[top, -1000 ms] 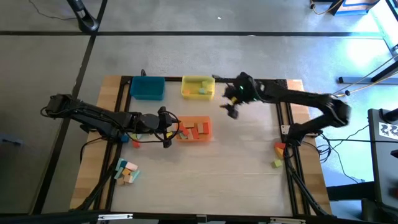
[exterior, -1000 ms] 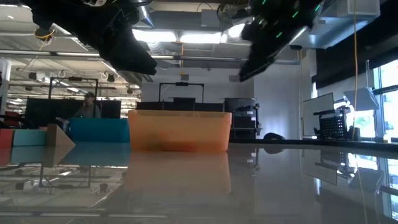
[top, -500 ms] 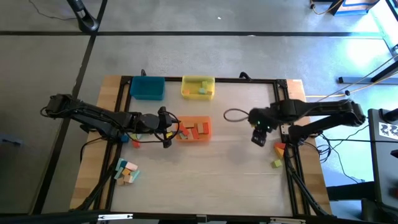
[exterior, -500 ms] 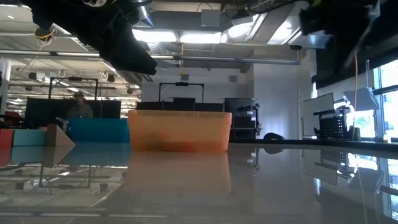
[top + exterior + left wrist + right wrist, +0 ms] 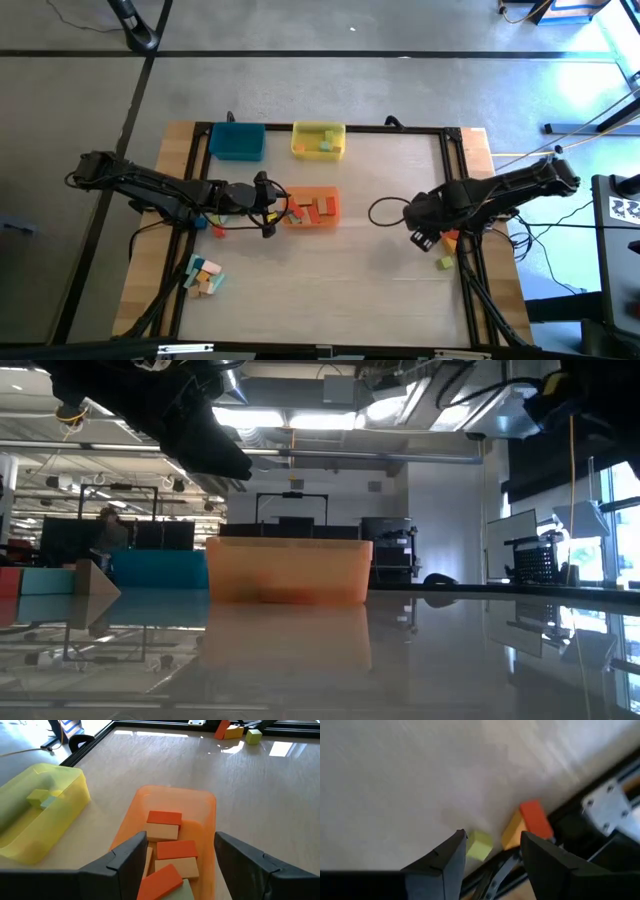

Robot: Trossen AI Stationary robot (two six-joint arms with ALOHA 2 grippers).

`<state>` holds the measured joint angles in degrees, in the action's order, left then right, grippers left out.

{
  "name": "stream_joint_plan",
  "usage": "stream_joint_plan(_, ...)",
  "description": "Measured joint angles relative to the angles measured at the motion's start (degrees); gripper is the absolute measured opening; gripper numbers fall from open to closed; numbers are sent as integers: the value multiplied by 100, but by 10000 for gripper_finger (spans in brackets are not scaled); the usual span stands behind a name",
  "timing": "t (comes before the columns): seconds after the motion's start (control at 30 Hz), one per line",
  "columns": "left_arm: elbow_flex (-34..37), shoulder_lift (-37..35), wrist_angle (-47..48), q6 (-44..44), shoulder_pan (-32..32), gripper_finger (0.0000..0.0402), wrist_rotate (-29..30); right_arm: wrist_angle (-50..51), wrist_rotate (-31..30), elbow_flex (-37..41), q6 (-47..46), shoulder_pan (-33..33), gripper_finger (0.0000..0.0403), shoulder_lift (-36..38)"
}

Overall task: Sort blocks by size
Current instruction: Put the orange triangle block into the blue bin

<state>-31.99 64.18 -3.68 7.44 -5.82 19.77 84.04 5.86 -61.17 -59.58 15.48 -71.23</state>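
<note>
The bench is filling the frame's middle. The orange tray, centre-left, is holding blocks beneath the left pincer, gaping empty. At right, the right pincer is hovering open, empty, near loose blocks.
</note>
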Motion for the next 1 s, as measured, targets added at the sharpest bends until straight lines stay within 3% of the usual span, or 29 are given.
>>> stream_joint_plan(0.13,0,0,2,0,0,219,0,23,480,256,-593,228,161,-178)
stream_joint_plan(0.4,0,0,1,1,0,219,1,-158,1329,1377,-801,409,101,-333)
stream_joint_plan(0.57,-2,0,-3,2,0,219,0,-827,1369,1790,-959,405,60,-335)
stream_joint_plan(0.77,-2,0,-4,21,0,219,2,-899,1180,1931,-1249,400,11,-336)
stream_joint_plan(1.0,-4,0,-24,22,-2,219,0,-903,865,1928,-1705,400,10,-335)
